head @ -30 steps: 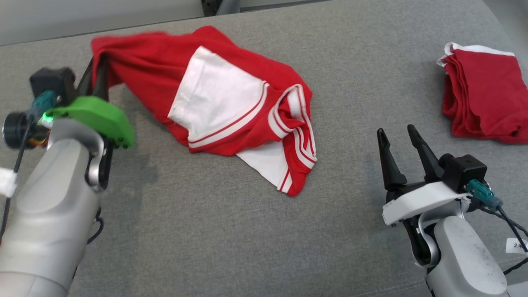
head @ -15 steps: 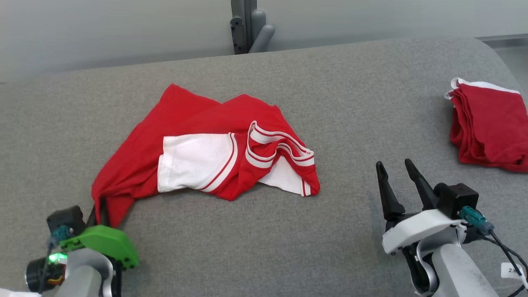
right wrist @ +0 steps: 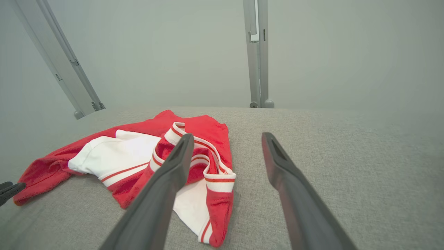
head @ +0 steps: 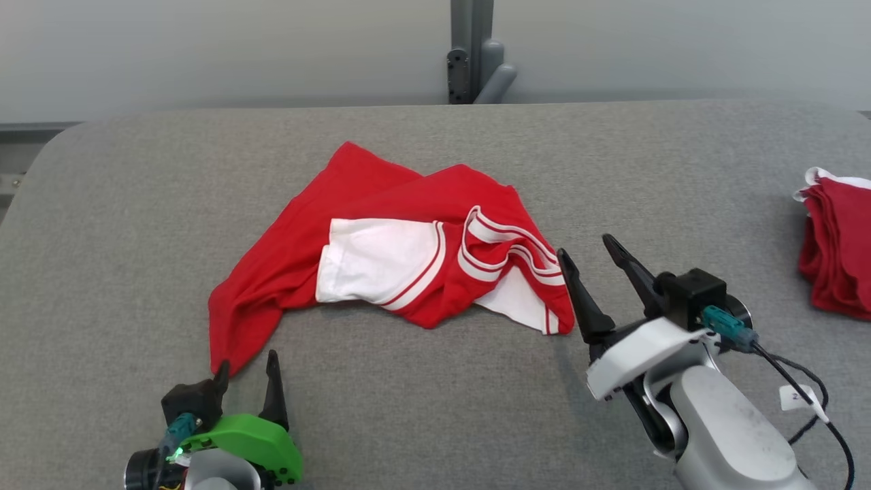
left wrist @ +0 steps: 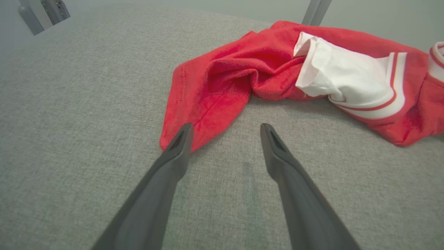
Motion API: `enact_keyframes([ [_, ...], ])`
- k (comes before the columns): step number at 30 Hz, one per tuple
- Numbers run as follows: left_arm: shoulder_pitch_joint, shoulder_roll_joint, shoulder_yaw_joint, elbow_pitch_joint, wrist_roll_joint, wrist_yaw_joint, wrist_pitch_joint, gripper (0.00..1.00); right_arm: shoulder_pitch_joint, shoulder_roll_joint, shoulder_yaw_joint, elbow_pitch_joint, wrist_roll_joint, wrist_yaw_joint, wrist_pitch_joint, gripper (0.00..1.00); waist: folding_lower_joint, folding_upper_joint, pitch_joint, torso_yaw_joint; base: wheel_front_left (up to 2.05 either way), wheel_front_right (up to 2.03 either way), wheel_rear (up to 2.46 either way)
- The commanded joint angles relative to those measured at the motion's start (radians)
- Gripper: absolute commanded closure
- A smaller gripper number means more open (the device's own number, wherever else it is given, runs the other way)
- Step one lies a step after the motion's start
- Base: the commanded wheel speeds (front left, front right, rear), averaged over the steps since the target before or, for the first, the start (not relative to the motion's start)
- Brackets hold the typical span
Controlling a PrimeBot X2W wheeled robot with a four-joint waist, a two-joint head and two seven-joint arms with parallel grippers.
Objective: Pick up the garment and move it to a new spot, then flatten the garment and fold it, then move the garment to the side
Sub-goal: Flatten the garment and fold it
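Nearest of all, the left gripper (head: 248, 364) sat low just off the garment's (head: 381, 258) near-left corner. Its fingers were spread wide and held nothing. In the left wrist view one fingertip lay at the very edge of that red corner, though whether it touched the cloth could not be told.

The right gripper (head: 585, 246) stood beside the garment's right end, by the bunched striped hem. It was equally wide and empty, and its fingers pointed past the cloth rather than down into it. That placement seemed to put one arm at each end, likely so the two could draw the cloth out between them.

The garment itself lay mid-way across the grey padded surface (head: 435, 422). It was rumpled, with a white panel turned up and the red body creased beneath, so flattening looked like the step in hand and folding had not begun.

Well to the right of the garment a folded red pile (head: 840, 252) rested apart, probably marking the side where finished pieces go. Beyond the garment, behind the surface's far edge, rose a grey post (head: 471, 47).
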Motion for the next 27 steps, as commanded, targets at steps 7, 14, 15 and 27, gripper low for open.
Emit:
enact_keyframes([
  [7, 0.013, -0.052, -0.005, 0.018, 0.067, -0.065, 0.0, 0.0, -0.284, -0.054, 0.233, 0.182, 0.068, 0.0, 0.027, 0.0, 0.0, 0.0, 0.056, 0.189, 0.0, 0.0, 0.0],
  [14, -0.006, -0.06, -0.051, 0.014, 0.043, -0.09, 0.0, 0.0, -0.484, -0.104, 0.475, 0.308, 0.179, -0.001, 0.116, 0.0, 0.0, 0.0, 0.084, 0.296, 0.0, 0.0, 0.0],
  [15, -0.01, -0.06, -0.069, 0.009, 0.03, -0.089, 0.0, 0.0, -0.502, -0.11, 0.499, 0.329, 0.196, -0.001, 0.126, 0.0, 0.0, 0.0, 0.088, 0.311, 0.0, 0.0, 0.0],
  [27, 0.004, -0.059, -0.17, -0.03, -0.049, -0.055, 0.0, 0.0, -0.584, -0.154, 0.598, 0.521, 0.299, -0.001, 0.077, 0.0, 0.0, 0.0, 0.127, 0.372, 0.0, 0.0, 0.0],
])
